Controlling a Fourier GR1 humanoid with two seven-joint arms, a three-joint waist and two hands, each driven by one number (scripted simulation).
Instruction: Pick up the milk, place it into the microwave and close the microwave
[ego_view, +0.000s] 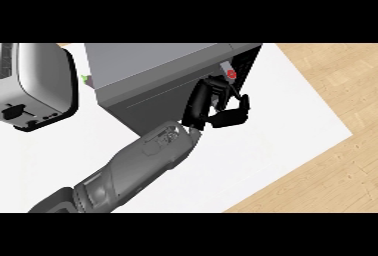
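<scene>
The grey microwave stands at the back of the white counter, with a dark opening on its right side. My right hand reaches from the lower left to that opening, its fingers curled. A small pale carton with a red spot, the milk, shows just above the hand at the opening's edge. The hand is not shut on the milk. My left hand is out of view.
A silver toaster stands at the left edge, beside the microwave. The white counter top stretches to the right and front of the hand. Its edge runs diagonally at the right, with wooden floor beyond.
</scene>
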